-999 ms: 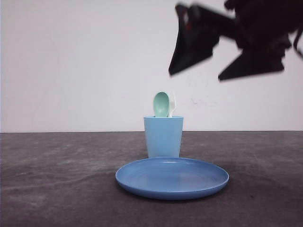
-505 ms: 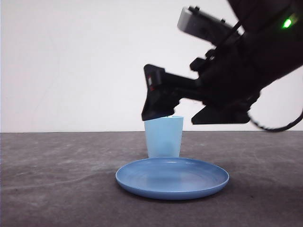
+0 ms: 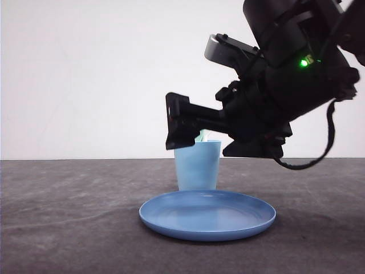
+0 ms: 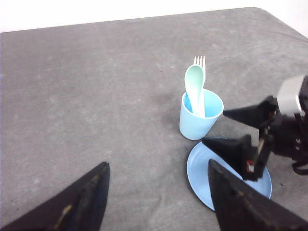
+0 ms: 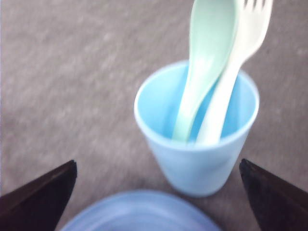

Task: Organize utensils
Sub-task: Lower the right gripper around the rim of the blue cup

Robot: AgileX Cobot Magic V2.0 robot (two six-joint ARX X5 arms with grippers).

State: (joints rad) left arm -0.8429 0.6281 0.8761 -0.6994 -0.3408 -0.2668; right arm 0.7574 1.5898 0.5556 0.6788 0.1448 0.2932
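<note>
The mint-green spoon (image 5: 211, 43) and the white fork (image 5: 243, 48) stand side by side in the light blue cup (image 5: 197, 163), heads up. From the left wrist view, the spoon (image 4: 194, 84) and fork (image 4: 200, 63) lean toward the cup's (image 4: 199, 120) far rim. My right gripper (image 3: 197, 145) hangs open over the blue plate (image 3: 207, 214), its fingertips level with the rim of the cup (image 3: 197, 168), touching nothing. A sliver of the spoon (image 3: 202, 136) peeks past one finger. My left gripper (image 4: 156, 192) is open and high above the table.
The round blue plate (image 4: 204, 175) lies just in front of the cup on the grey table (image 3: 68, 217). In the left wrist view the right gripper (image 4: 213, 127) reaches in over the plate. A white wall closes the back.
My right arm has swung down from the upper right to just in front of the cup. It now covers most of the spoon and fork in the front view.
</note>
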